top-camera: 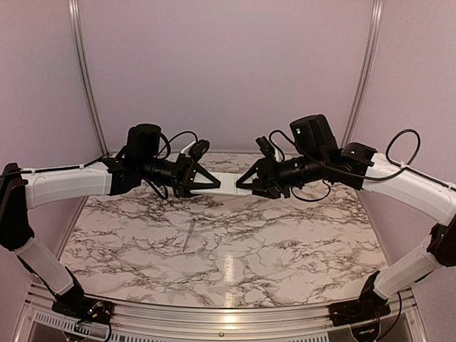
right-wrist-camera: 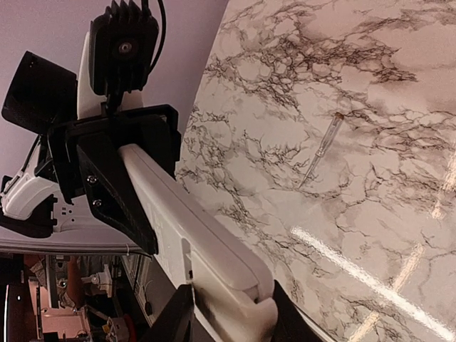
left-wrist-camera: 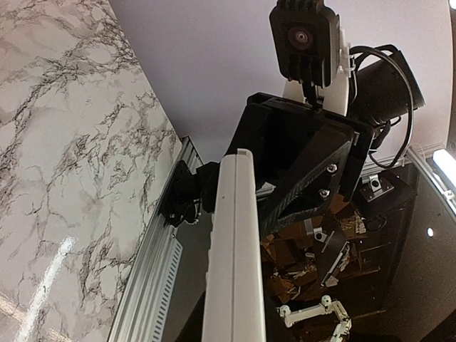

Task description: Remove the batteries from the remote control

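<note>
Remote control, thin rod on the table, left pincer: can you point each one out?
remote control point(top-camera: 229, 184): top view, middle of the white bar.
thin rod point(right-wrist-camera: 322, 148): right wrist view, middle of its shaft.
left pincer point(top-camera: 214, 184): top view, between its fingertips.

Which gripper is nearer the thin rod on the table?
Left. The left gripper, holding the remote control, hangs just beyond the rod; the right gripper sits farther to the right.
</note>
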